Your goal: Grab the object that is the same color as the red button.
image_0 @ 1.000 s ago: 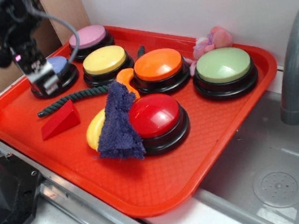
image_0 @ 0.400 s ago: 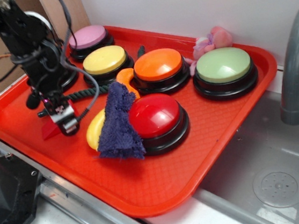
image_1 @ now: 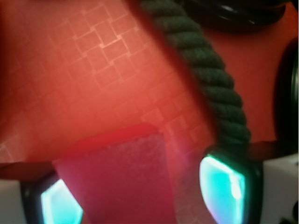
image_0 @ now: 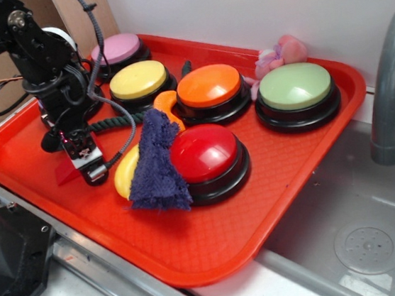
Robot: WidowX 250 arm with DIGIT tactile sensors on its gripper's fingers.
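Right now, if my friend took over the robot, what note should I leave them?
Gripper: down at the tray, open, with the red block between its fingers; the wrist view shows a gap on one side, so it isn't clamped yet.
Block: at the tray's left, beside the dark rope.
Red button: middle of the tray, partly under a blue cloth.
Done: lined up on the block.
Left: shut the fingers and lift.
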